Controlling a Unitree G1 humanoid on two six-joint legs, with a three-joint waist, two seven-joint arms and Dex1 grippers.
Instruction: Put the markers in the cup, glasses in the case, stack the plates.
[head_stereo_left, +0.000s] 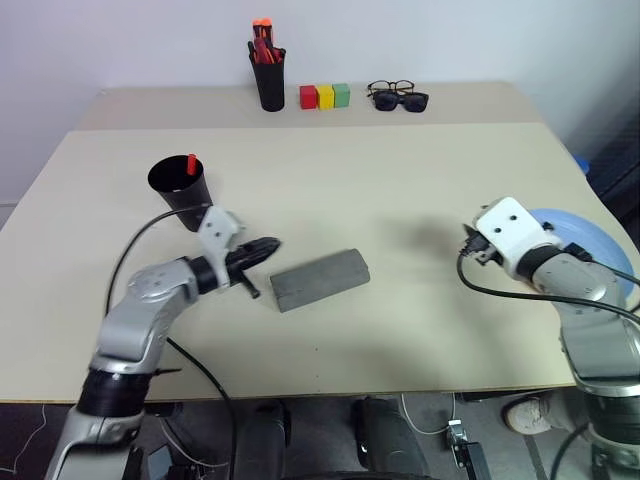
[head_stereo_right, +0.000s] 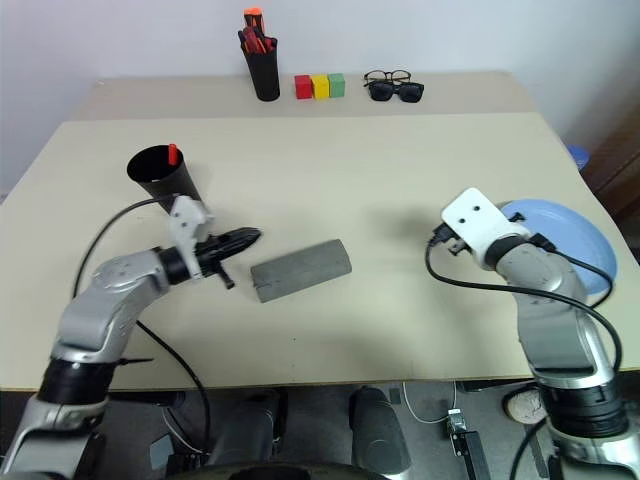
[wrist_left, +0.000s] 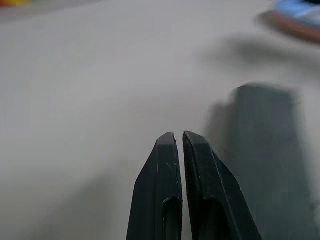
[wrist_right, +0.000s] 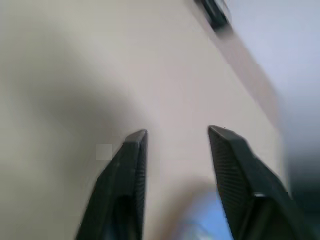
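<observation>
My left end effector (wrist_left: 179, 137) is pinched together, empty, just left of the grey hard-shell oblong case (head_stereo_left: 320, 279), closed on the beige bench (head_stereo_left: 400, 190). My right end effector (wrist_right: 177, 134) stands parted, empty, beside the light blue round plate (head_stereo_left: 585, 235). Farther left, the black tapered plastic cup (head_stereo_left: 180, 192) holds a red marker (head_stereo_left: 191, 164)

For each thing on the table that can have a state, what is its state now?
case: closed, lying flat.
cup: upright, red marker standing inside.
blue plate: flat, stacked on the pink plate.
pen holder: upright, full of pens.
left gripper: shut, empty.
right gripper: open, empty.
</observation>
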